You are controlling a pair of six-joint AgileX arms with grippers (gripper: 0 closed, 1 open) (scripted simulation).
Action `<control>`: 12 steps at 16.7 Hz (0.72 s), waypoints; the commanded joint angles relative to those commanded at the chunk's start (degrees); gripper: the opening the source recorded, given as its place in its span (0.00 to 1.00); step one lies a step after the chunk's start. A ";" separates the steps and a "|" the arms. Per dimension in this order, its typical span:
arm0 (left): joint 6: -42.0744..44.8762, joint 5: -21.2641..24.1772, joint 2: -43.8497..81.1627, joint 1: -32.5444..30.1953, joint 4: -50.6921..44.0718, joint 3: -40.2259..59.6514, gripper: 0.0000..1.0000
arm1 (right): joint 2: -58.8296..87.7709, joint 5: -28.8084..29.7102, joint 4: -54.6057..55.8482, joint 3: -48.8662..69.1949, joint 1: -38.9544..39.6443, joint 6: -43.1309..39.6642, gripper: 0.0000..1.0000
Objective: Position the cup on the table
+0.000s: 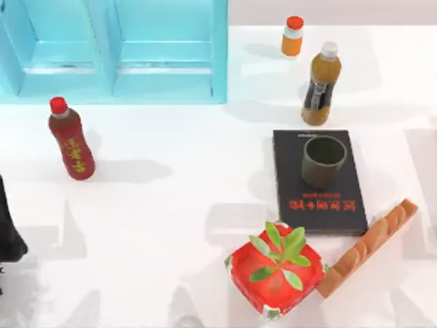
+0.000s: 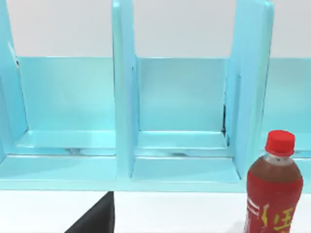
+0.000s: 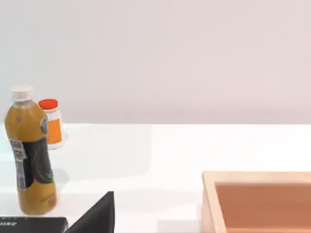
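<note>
Cup (image 1: pixel 323 161) sits upright on black book (image 1: pixel 318 182), brown bottle (image 1: pixel 321 83) just beyond; watch you don't clip either reaching in, both claws' state cannot tell.

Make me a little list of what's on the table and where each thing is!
cup: upright on the black book, right half of the table
red pot: with a green plant, front of the book
red-capped bottle: left side
amber bottle: behind the book
small orange bottle: far back
blue shelf: back left
</note>
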 joint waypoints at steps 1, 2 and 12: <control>0.00 0.00 0.00 0.00 0.00 0.00 1.00 | 0.00 0.00 0.00 0.00 0.00 0.00 1.00; 0.00 0.00 0.00 0.00 0.00 0.00 1.00 | 0.00 0.00 0.00 0.00 0.00 0.00 1.00; 0.00 0.00 0.00 0.00 0.00 0.00 1.00 | 29.57 0.69 -23.36 31.02 -2.26 5.11 1.00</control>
